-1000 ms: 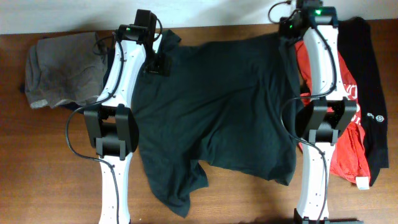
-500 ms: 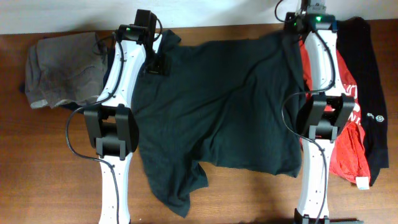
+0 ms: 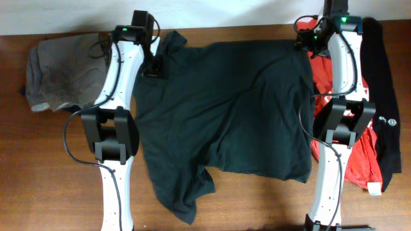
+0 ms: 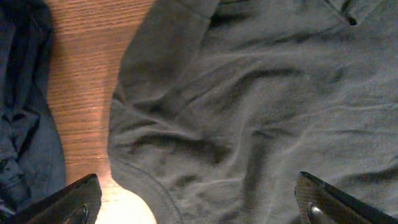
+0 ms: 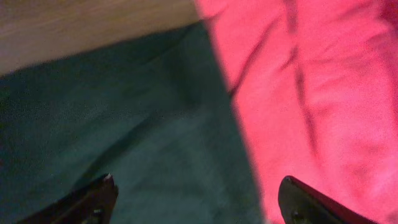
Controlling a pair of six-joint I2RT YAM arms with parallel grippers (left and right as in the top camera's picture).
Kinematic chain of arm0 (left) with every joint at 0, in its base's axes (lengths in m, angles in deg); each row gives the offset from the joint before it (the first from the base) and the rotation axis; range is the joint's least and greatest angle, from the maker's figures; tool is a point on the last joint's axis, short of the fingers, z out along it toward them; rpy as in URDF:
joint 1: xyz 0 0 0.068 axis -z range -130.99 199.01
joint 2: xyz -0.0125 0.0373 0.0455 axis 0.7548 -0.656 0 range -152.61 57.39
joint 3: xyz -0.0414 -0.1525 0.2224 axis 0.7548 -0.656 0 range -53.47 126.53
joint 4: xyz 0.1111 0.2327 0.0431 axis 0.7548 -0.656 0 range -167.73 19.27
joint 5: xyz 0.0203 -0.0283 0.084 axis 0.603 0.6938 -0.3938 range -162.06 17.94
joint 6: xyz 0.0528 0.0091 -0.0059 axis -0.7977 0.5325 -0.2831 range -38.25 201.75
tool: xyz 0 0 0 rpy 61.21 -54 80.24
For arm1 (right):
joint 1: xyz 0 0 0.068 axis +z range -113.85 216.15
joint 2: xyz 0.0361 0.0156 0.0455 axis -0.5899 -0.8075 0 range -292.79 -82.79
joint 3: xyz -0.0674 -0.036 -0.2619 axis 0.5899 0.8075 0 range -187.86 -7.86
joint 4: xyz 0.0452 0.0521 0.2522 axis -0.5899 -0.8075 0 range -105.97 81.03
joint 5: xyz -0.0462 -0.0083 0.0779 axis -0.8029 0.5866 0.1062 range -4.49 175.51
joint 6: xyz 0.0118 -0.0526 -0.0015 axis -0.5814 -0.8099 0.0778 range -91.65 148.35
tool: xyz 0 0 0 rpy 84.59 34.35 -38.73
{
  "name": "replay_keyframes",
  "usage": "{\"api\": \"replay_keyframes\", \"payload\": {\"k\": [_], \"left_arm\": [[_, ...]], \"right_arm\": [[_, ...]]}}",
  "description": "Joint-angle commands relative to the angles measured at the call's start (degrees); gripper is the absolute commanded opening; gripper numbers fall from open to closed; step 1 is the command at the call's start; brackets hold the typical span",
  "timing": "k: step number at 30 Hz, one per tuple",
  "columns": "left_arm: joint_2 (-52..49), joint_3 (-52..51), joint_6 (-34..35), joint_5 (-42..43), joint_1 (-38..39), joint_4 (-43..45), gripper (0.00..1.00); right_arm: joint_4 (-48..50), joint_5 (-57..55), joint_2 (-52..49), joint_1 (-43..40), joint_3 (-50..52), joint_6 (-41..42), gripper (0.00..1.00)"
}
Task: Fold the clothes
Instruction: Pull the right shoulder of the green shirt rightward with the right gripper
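The big black T-shirt (image 3: 225, 109) lies spread out, plain side up, between my two arms; no lettering shows. My left gripper (image 3: 154, 67) hovers open over its far left shoulder, where the sleeve hem (image 4: 158, 193) meets bare wood. In the left wrist view both fingertips (image 4: 78, 200) stand wide apart with nothing between them. My right gripper (image 3: 307, 42) is open above the shirt's far right corner (image 5: 137, 137), right at its border with a red garment (image 5: 311, 93). Nothing is held there either.
A grey garment (image 3: 61, 70) over navy cloth (image 4: 25, 124) lies at the far left. The red garment (image 3: 359, 160) and a black one (image 3: 385, 96) lie under and beside the right arm. One of the shirt's sleeves lies near the front.
My right gripper has opened and let go of the shirt's far right corner after lowering it toward the front; that side now lies flatter. The left arm shifted slightly to the left.
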Motion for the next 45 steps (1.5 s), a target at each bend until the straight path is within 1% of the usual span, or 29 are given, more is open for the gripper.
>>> {"api": "replay_keyframes", "payload": {"k": [1,2,3,4,5,6,8,9,11,12,19,25,28,39,45], "left_arm": [[-0.66,1.09,-4.0,4.63,-0.79,-0.09,0.94],[-0.79,1.09,-4.39,4.83,-0.79,-0.09,0.9],[-1.03,1.09,-4.39,4.83,-0.68,-0.09,0.82],[-1.42,1.09,-4.37,4.83,-0.5,-0.11,0.71],[-1.77,1.07,-4.37,4.85,-0.46,-0.13,0.63],[-2.29,1.07,-4.35,5.09,-0.39,-0.26,0.54],[-3.63,1.05,-3.67,7.41,-0.24,-0.96,0.27],[-4.48,1.05,-3.48,9.16,-0.13,-1.11,0.23],[-6.47,1.05,-3.48,13.05,0.13,-0.85,0.2],[-7.98,1.05,-3.48,13.6,0.39,-0.59,0.18],[-10.67,1.05,-3.5,12.61,0.59,0.0,0.17],[-11.3,1.05,-3.5,3.63,-0.02,0.24,0.17],[-11.74,1.05,-3.48,0.79,-1.07,0.17,0.17],[-12.33,1.05,-3.56,0.15,-7.8,0.46,0.18],[-12.33,1.05,-4.39,-0.24,-10.03,2.45,0.17]], "right_arm": [[-4.24,9.09,4.22,1.46,-1.92,0.42,0.73],[-5.51,9.03,4.2,1.86,-1.9,0.39,0.64],[-6.32,9.03,4.2,2.14,-1.92,0.15,0.53],[-7.28,9.03,4.2,2.69,-1.92,0.15,0.31],[-7.8,9.03,4.22,3.06,-1.92,0.15,0.13],[-8.35,9.03,4.2,3.37,-1.92,0.17,0.04],[-9.57,9.05,4.2,3.89,-1.92,-0.26,0.04],[-10.05,9.03,4.2,4.09,-1.92,-0.52,0.04],[-11.02,9.03,4.2,4.46,-1.92,-0.9,0.04],[-11.5,9.03,4.22,4.5,-1.92,-0.9,0.04],[-12.72,9.03,4.2,4.5,-1.92,-0.9,0.04],[-13.35,8.96,4.2,4.5,-1.92,-0.92,0.04],[-13.57,8.9,4.2,4.5,-1.92,-0.92,0.04],[-13.51,8.57,4.2,4.5,-1.92,-0.92,0.05],[-13.46,8.57,4.2,4.5,-1.9,-0.92,0.07]]}}
